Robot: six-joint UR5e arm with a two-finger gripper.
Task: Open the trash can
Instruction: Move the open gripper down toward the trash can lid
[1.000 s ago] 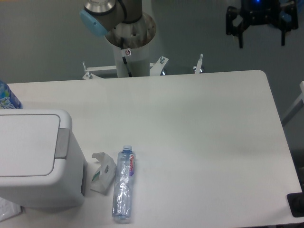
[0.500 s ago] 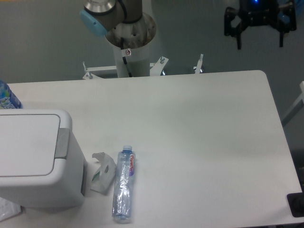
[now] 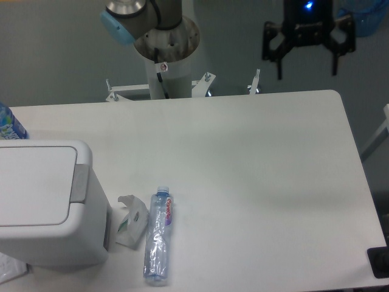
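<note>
My gripper [image 3: 307, 68] hangs in the air past the far edge of the table [image 3: 255, 164], toward its right corner, fingers [image 3: 279, 67] pointing down and spread wide apart with nothing between them. A blue light shows on the body above the fingers.

The bin [image 3: 45, 204] is well apart from my gripper, off to the lower left of it at the table's near left edge. Its flat lid [image 3: 33, 182] lies shut, and the grey push strip [image 3: 79, 182] runs along the lid's side that faces my gripper's half of the table.

Just beside the bin, on the side nearer my gripper, a small carton [image 3: 130, 221] with green print lies tipped over, touching or almost touching the bin's wall. A clear bottle [image 3: 158, 235] with a red label lies flat next to the carton, cap pointing toward the far edge. Both are far below and left of my gripper.

My arm's base column [image 3: 165, 58] stands behind the table, left of my gripper. Another bottle [image 3: 8, 123] with a blue label peeks in at the far left edge, behind the bin.
</note>
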